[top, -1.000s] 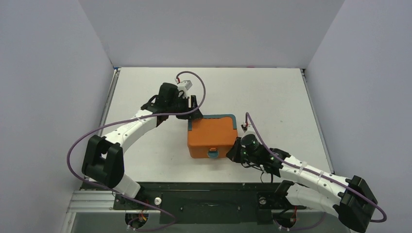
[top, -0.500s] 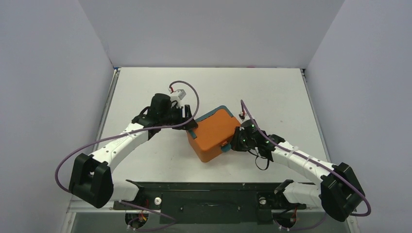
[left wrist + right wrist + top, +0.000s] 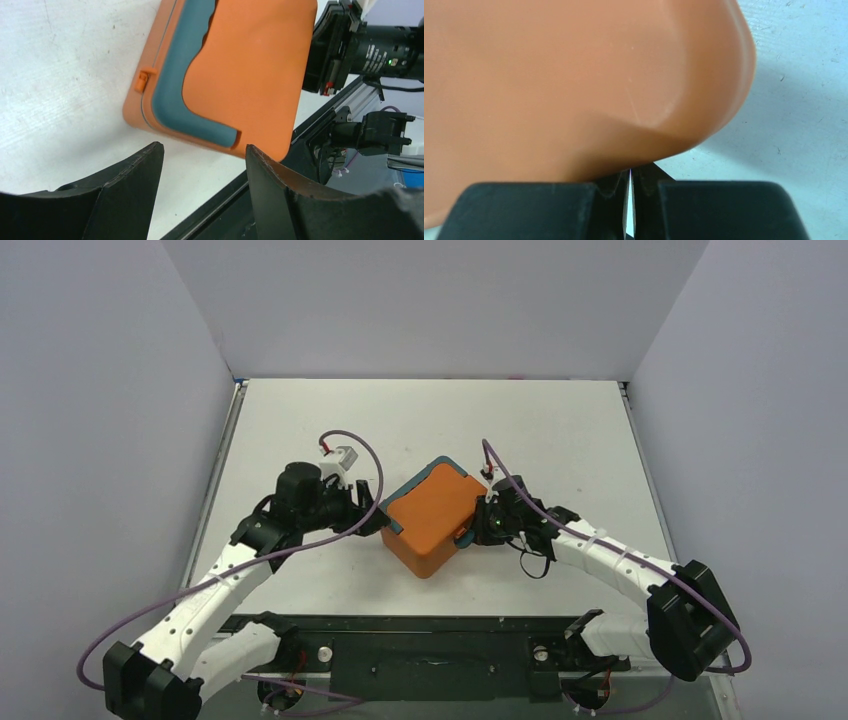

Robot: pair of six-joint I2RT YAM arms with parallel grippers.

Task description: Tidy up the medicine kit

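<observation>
Medicine kit (image 3: 432,520) sits between spread left end effector (image 3: 375,518) and closed right end effector (image 3: 478,525)

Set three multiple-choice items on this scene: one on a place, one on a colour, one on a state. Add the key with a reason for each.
1. The medicine kit lies:
A) in the far right corner
B) between the left end effector and the right end effector
C) on top of the left end effector

2. The kit's handle is:
A) red
B) yellow
C) teal

3. The right end effector is:
A) shut
B) wide open
C) gripping the handle

Key:
1 B, the top view shows an end effector at each side of the kit.
2 C, the left wrist view shows a teal band on the orange box.
3 A, the right wrist view shows its fingers meeting with only a slit between them.
</observation>
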